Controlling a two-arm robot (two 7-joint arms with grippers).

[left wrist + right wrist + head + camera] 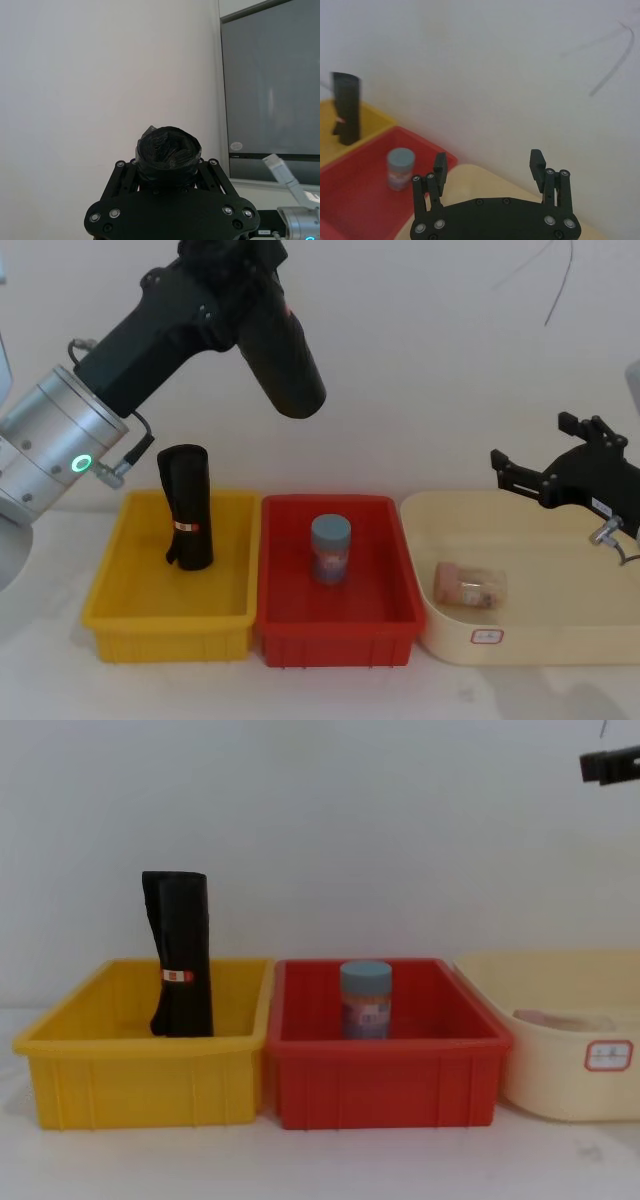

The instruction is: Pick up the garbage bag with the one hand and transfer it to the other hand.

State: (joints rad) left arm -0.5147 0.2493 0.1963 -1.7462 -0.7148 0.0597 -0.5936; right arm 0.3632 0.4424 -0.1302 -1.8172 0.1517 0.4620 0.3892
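Observation:
The garbage bag (288,358), a plain glossy black roll, hangs high above the gap between the yellow and red bins, tilted down to the right. My left gripper (250,302), the one with the green wrist light, is shut on its upper end. In the left wrist view the roll's crumpled end (169,149) pokes out between the closed fingers (125,172). My right gripper (532,448) hovers open and empty over the cream tub's far side, well right of the bag. Its spread fingers (537,163) hold nothing, and one tip (610,764) enters the chest view at upper right.
A second black roll (187,508) with a red-and-white label stands in the yellow bin (110,585). The red bin (400,570) holds a blue-lidded jar (331,549). A clear jar with a pink lid lies on its side in the cream tub (520,635).

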